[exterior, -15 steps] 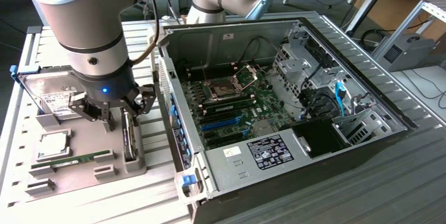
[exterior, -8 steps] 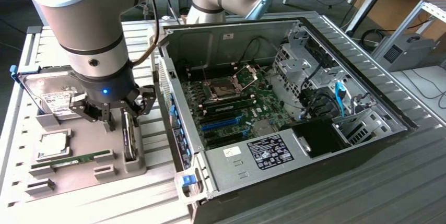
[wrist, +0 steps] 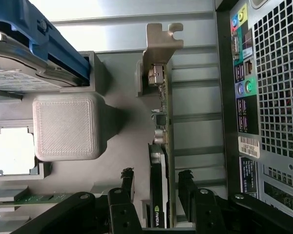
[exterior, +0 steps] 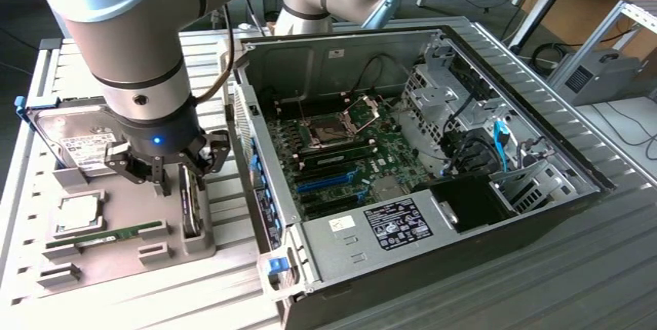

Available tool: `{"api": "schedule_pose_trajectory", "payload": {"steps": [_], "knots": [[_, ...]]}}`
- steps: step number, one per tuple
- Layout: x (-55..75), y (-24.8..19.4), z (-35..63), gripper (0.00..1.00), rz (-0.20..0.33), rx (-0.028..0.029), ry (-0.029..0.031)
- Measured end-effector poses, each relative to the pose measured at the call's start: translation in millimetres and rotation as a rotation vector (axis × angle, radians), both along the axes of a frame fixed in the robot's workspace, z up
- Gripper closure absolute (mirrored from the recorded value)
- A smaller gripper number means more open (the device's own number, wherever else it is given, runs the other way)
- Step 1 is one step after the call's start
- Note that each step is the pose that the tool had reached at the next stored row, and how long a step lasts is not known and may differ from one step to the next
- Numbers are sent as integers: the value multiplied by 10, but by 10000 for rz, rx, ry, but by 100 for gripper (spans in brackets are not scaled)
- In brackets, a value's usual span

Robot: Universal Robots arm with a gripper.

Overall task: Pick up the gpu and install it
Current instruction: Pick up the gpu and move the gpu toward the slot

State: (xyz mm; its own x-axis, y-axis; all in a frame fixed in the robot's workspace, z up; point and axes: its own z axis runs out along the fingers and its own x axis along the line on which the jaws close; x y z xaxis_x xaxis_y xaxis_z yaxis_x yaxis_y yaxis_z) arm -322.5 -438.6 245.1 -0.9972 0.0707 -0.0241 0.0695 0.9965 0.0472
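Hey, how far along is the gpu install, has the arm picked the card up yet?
Done: the gripper is lowered over the gpu, with its open fingers on either side of the card. In hand: nothing. The card stands on edge in the gray holder, and no grip is closed on it. Left: lifting the card and seating it in the open computer case.

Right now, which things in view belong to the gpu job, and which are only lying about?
For the job:
- gpu, standing on edge in the grey holder
- gripper, open, one finger on each side of the gpu
- PC case, open, with its motherboard

Lying about, in the same holder:
- hard drive
- CPU
- memory stick
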Motion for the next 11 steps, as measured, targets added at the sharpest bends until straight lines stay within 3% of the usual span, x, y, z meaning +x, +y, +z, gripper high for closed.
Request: {"api": "schedule_pose_trajectory", "payload": {"steps": [11], "knots": [[0, -40, 0, 50, -1, 0, 0]]}}
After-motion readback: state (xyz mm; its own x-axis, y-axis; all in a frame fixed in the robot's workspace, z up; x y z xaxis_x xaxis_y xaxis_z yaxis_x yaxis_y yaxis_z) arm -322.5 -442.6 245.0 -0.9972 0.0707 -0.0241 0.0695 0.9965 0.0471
